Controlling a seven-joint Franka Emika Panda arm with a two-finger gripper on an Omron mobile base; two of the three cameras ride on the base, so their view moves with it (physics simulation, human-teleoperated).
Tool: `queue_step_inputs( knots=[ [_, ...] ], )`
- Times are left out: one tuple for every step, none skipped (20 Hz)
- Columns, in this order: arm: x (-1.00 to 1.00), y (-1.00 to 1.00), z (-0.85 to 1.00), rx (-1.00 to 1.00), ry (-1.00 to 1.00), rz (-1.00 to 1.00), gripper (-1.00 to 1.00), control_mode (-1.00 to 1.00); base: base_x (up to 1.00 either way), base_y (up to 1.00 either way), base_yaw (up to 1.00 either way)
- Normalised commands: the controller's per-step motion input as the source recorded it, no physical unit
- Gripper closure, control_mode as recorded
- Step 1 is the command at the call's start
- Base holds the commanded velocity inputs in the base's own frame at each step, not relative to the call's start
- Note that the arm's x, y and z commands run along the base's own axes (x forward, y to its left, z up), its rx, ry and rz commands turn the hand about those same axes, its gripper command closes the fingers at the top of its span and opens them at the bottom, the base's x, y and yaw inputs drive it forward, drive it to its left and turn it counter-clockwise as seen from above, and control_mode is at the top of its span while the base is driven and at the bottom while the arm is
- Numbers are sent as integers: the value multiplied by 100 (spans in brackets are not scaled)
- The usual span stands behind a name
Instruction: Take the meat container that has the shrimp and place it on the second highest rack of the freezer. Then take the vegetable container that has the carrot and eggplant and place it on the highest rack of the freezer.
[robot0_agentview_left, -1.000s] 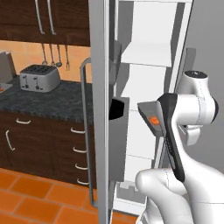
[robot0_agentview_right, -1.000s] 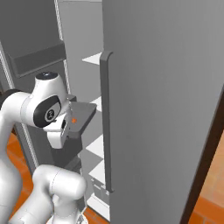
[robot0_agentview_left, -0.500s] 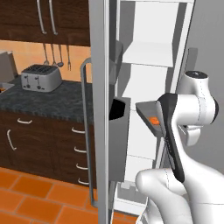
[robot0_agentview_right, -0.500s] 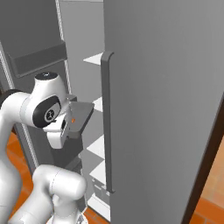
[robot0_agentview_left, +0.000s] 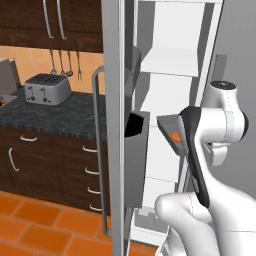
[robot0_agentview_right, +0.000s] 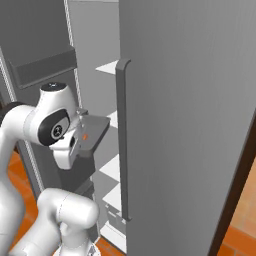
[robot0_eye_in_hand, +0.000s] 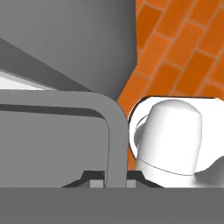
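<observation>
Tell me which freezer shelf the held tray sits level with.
The tray with the shrimp sits roughly level with the second shelf from the top, below the top shelf.

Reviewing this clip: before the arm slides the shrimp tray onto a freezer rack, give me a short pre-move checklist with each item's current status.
1. Freezer door open, white shelves exposed: ok.
2. Gripper shut on the meat container's rim: ok.
3. Shrimp on the tray: ok, the orange lump shows.
4. Tray level: ok, it looks roughly flat in the right base view.
5. Tray lined up with the second highest rack: cannot tell.
6. Vegetable container ready for its turn: cannot tell.
</observation>
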Motion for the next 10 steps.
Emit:
queue_step_inputs(
  knots=[
    [46, -1, 0, 0, 0, -20, 100, -100, 0, 0, 0],
    [56, 0, 0, 0, 0, -23, 100, -100, 0, 0, 0],
    [61, 0, 0, 0, -1, -21, 100, -100, 0, 0, 0],
    [68, 0, 0, 0, -2, -19, 100, -100, 0, 0, 0],
    [74, 0, 0, 2, -5, -12, 100, -100, 0, 0, 0],
    [76, -1, 0, 3, -4, -11, 100, -100, 0, 0, 0],
    [75, -5, 0, 3, -5, -7, 100, -100, 0, 0, 0],
    [61, -16, -3, 3, -7, 0, 100, -100, 0, 0, 0],
    [44, -19, -14, 2, -10, 0, 100, -100, 0, 0, 0],
    [31, -23, -15, 1, -10, 0, 100, -100, 0, 0, 0]
  ],
)
